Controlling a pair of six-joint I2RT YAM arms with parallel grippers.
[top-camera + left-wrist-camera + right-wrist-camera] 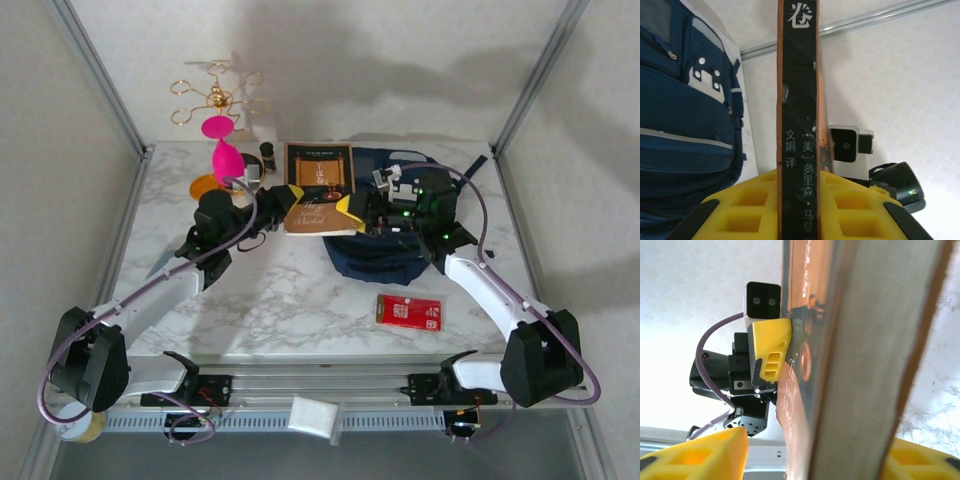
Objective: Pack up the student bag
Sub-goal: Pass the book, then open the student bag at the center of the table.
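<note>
A dark book (318,185) with an orange-brown cover hangs above the table's middle, between my two grippers. My left gripper (288,197) is shut on its spine, and the left wrist view shows the spine (799,100) clamped between the yellow fingers (740,210). My right gripper (352,210) straddles the opposite page edge (860,365). Its left finger (705,455) stands apart from the cover, so its jaws are open. The navy student bag (400,255) lies flat under and behind the right gripper, and its striped front with the dotted patch (680,115) also shows.
A red packet (409,312) lies near the front right. At the back left stand a pink goblet-shaped thing (222,150), a gold wire stand (215,97), an orange disc (205,187) and a small dark bottle (267,152). Metal frame posts border the table.
</note>
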